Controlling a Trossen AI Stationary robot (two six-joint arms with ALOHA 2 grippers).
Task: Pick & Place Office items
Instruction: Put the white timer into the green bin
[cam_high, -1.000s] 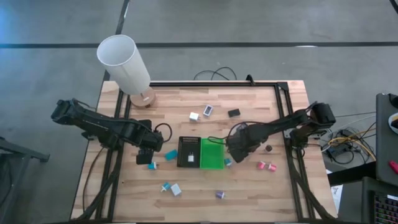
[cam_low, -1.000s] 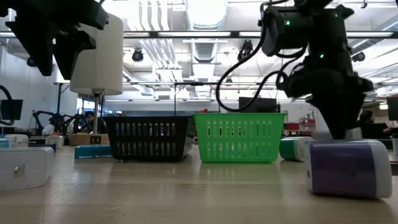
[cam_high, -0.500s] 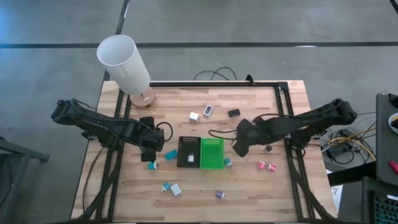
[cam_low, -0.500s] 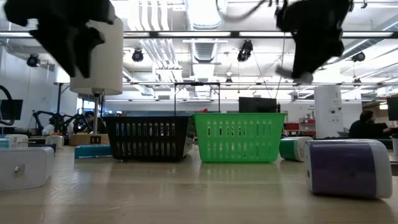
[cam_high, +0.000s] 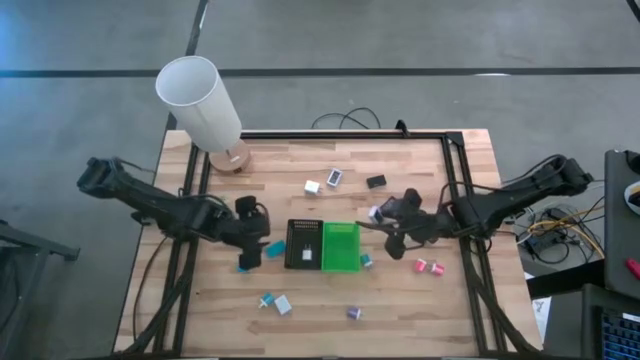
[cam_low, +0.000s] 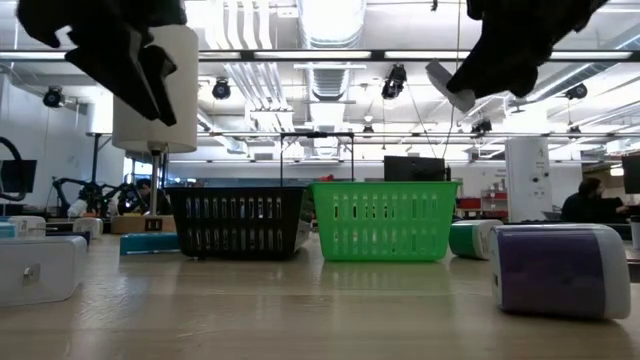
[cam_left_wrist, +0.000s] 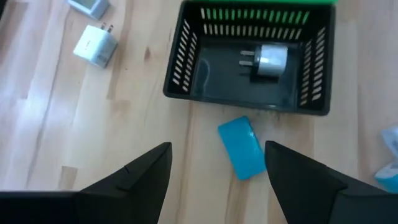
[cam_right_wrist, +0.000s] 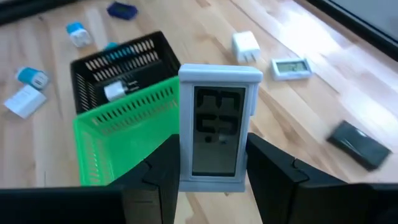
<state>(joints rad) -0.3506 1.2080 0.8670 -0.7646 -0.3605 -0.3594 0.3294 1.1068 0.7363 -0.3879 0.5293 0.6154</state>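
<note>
High view, left to right. Left claw (cam_high: 250, 243): fingers apart, empty, hovering over a teal block (cam_left_wrist: 242, 147) just beside the black tray (cam_high: 303, 244); I judge a descent and pinch come next. Green tray (cam_high: 340, 247): beside the black one. Right claw (cam_high: 385, 218): clamped on a grey-white device with a small screen (cam_right_wrist: 217, 129), held above the table (cam_high: 300, 300); I reckon carrying it over a tray follows.

Digits show on the held device's screen.
</note>
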